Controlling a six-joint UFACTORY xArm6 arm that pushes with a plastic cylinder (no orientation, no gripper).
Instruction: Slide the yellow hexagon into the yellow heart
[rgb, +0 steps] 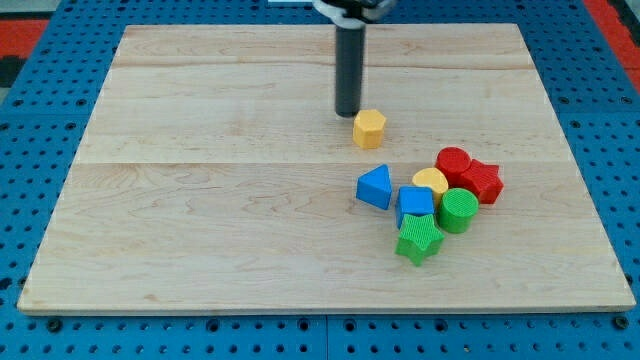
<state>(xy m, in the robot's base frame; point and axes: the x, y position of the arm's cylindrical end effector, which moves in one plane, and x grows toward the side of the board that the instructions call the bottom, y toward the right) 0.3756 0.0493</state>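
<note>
The yellow hexagon lies on the wooden board a little right of centre, in the upper half. My tip stands just to its upper left, very close to it or touching it. The yellow heart lies lower right of the hexagon, inside a cluster of blocks, partly hidden by its neighbours. The rod rises from the tip to the view's top edge.
The cluster around the heart holds a red cylinder, a red star, a green cylinder, a green star, a blue cube and a blue triangle. The board lies on a blue pegboard.
</note>
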